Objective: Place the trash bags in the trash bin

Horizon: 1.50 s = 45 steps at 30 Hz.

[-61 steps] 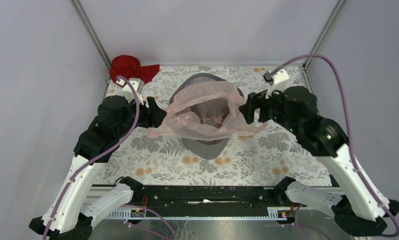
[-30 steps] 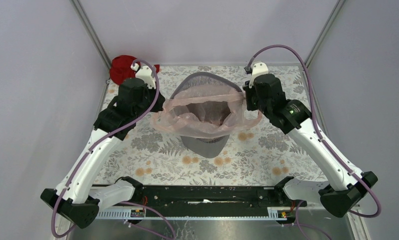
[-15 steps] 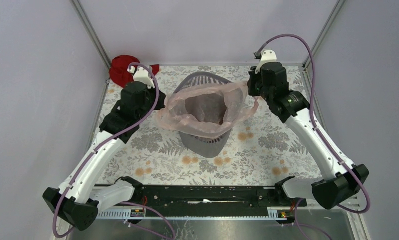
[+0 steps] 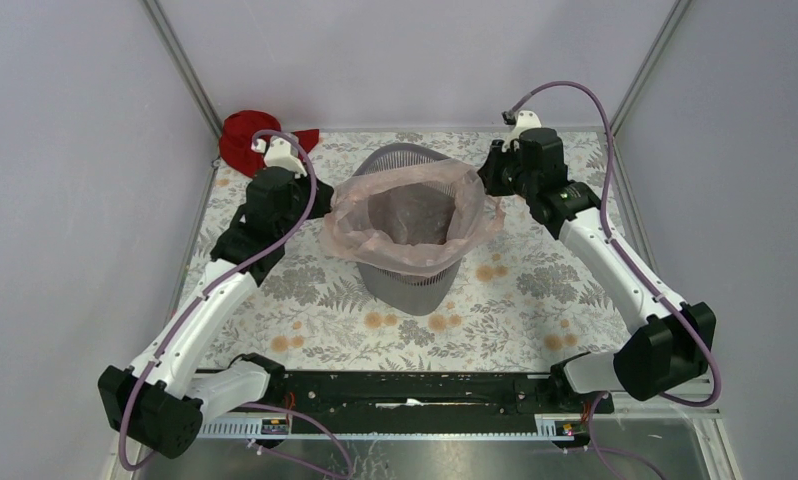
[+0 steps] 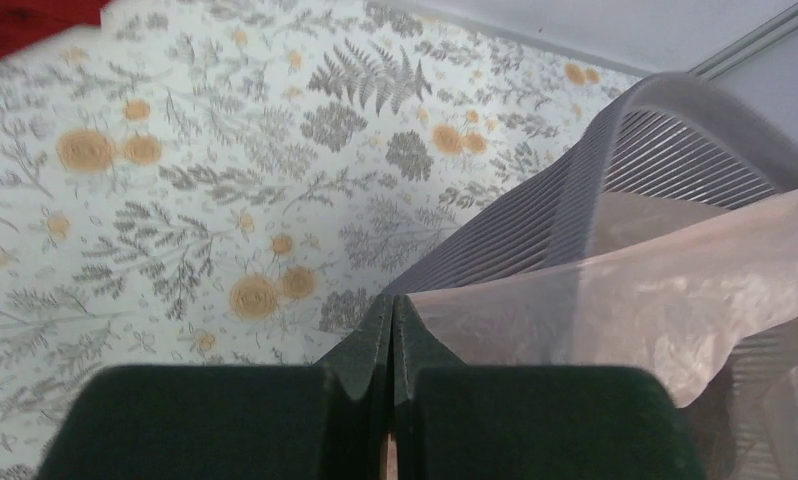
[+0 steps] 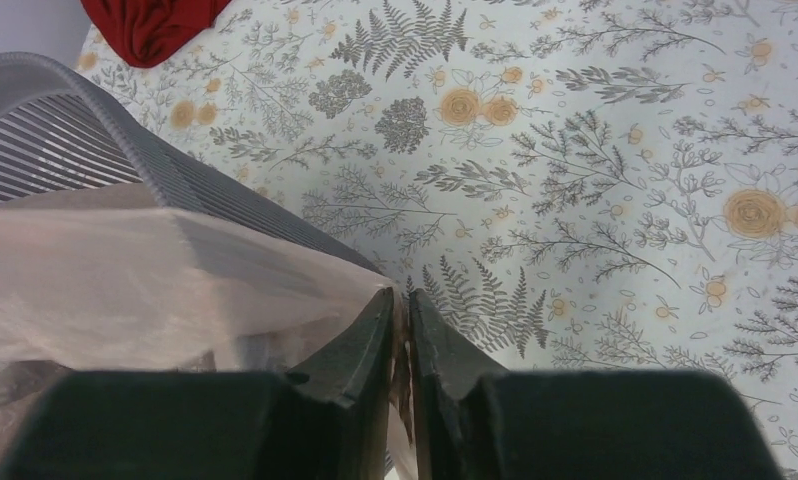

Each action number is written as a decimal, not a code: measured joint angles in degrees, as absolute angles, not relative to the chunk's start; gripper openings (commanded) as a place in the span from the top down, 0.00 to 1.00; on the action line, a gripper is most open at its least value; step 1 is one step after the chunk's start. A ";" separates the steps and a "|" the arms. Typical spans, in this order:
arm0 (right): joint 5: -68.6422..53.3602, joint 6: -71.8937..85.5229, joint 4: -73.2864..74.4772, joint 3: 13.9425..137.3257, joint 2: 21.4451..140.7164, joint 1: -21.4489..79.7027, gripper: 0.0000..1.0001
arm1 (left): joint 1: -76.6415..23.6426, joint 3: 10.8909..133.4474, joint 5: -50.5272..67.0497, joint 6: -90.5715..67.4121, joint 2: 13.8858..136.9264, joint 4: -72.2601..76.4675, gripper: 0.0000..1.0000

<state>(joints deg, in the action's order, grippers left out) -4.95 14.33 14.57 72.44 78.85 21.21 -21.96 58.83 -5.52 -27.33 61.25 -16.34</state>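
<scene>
The pale pink trash bag (image 4: 412, 215) hangs open-mouthed inside the dark grey mesh trash bin (image 4: 405, 290), its film draped over the near rim. My left gripper (image 4: 325, 203) is at the bin's left rim, shut on the bag's left edge. In the left wrist view the film (image 5: 625, 300) runs from the closed fingertips of the left gripper (image 5: 392, 300) across the bin (image 5: 665, 150). My right gripper (image 4: 488, 185) is at the right rim. In the right wrist view its jaws (image 6: 400, 295) pinch the bag (image 6: 125, 280) beside the bin's wall (image 6: 65, 130).
A red cloth (image 4: 250, 135) lies bunched in the far left corner of the floral mat (image 4: 535, 290). Grey walls and metal posts close in the back and both sides. The arms' bases and a black rail (image 4: 415, 385) run along the near edge.
Both arms have reached farther back beside the bin, carrying the bag's edges with them. The bag's mouth has settled lower around the rim and its body now hangs inside the bin.
</scene>
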 measured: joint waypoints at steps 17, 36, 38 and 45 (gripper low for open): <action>-11.38 17.12 10.22 68.58 82.81 16.51 1.00 | -17.17 58.22 3.62 -33.54 58.26 -16.08 1.00; -19.66 22.35 4.10 71.24 85.06 16.45 1.00 | -9.63 47.57 12.27 -39.53 64.86 -9.41 1.00; -19.79 23.03 2.44 68.47 85.56 16.38 1.00 | -9.61 48.47 13.69 -39.81 64.47 -10.09 1.00; -20.23 23.88 2.11 61.58 87.02 16.03 1.00 | -9.45 56.40 17.47 -40.42 64.47 -10.20 1.00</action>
<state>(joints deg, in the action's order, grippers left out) -20.23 23.88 2.11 61.58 87.02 16.03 -9.45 56.40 17.47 -40.42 64.47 -10.20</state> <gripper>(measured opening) 0.011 0.005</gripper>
